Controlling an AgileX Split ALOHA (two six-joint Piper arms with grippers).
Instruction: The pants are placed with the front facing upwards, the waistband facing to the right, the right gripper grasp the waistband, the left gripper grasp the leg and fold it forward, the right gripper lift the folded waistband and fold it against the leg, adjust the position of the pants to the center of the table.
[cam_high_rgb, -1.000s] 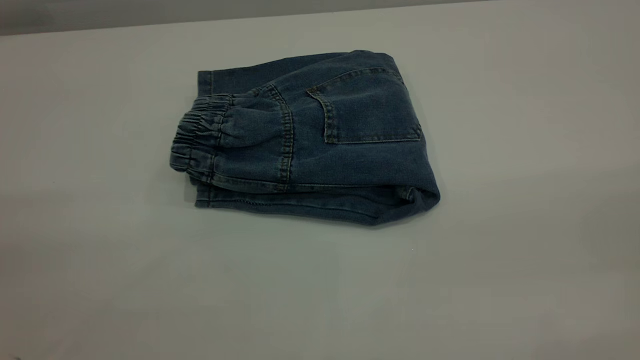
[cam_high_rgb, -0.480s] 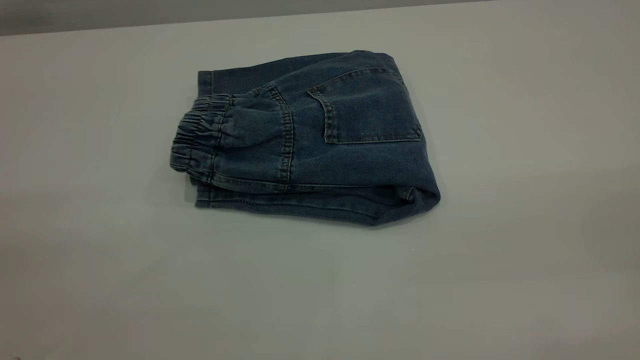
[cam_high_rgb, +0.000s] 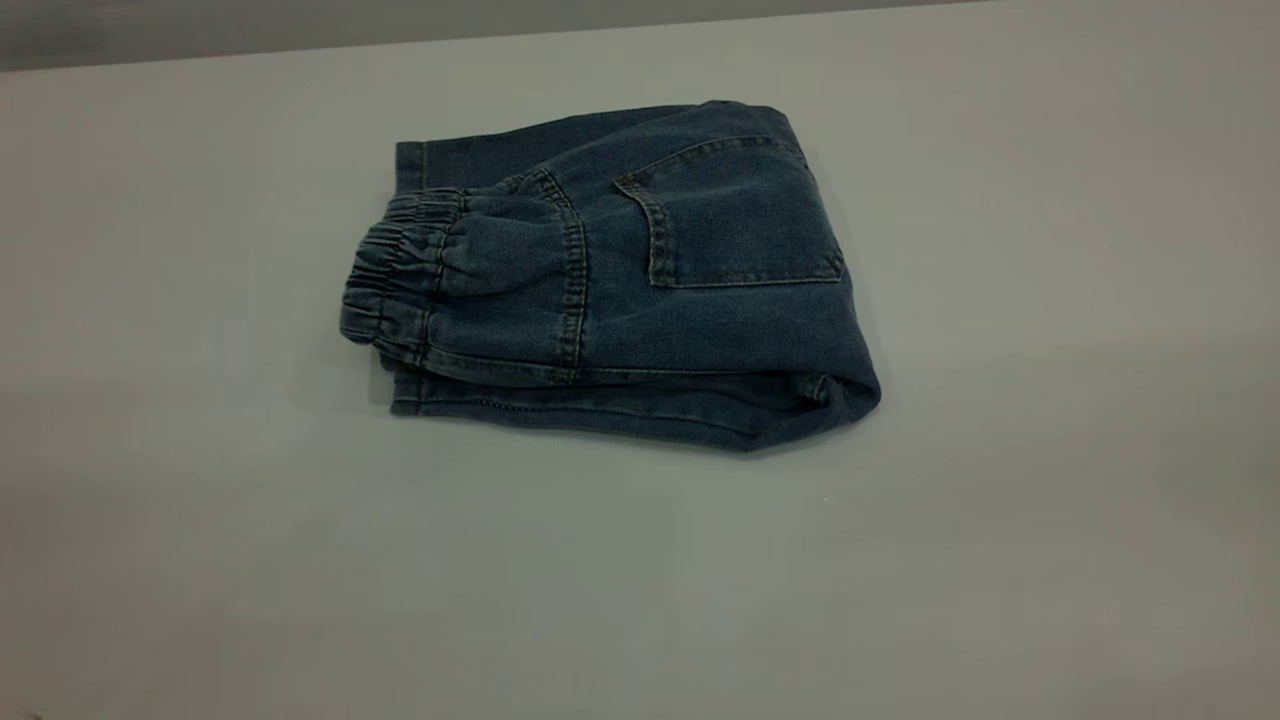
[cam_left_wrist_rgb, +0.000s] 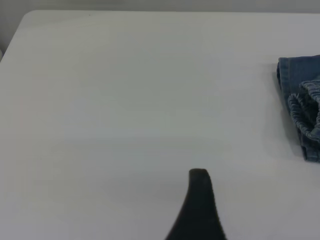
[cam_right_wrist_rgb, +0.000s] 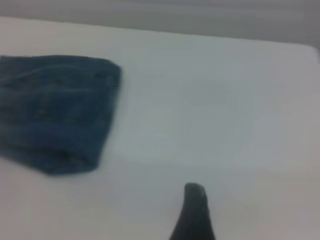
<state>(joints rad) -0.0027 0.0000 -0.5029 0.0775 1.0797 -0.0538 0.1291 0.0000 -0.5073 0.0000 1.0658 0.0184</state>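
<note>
The blue denim pants (cam_high_rgb: 640, 320) lie folded into a compact bundle a little behind the middle of the white table (cam_high_rgb: 1000, 520), with a patch pocket (cam_high_rgb: 735, 215) facing up. The ruched waistband (cam_high_rgb: 395, 280) lies on top at the bundle's left end. Neither gripper appears in the exterior view. In the left wrist view my left gripper (cam_left_wrist_rgb: 255, 200) hangs open over bare table, one black finger (cam_left_wrist_rgb: 200, 210) in sight, with the pants (cam_left_wrist_rgb: 300, 100) far off. My right gripper (cam_right_wrist_rgb: 250, 212) is open too, one finger (cam_right_wrist_rgb: 194, 215) showing, well clear of the pants (cam_right_wrist_rgb: 55, 110).
The table's far edge (cam_high_rgb: 500, 35) runs along the back, with a grey wall behind it. A rounded table corner (cam_left_wrist_rgb: 30, 15) appears in the left wrist view. Bare tabletop surrounds the pants on all sides.
</note>
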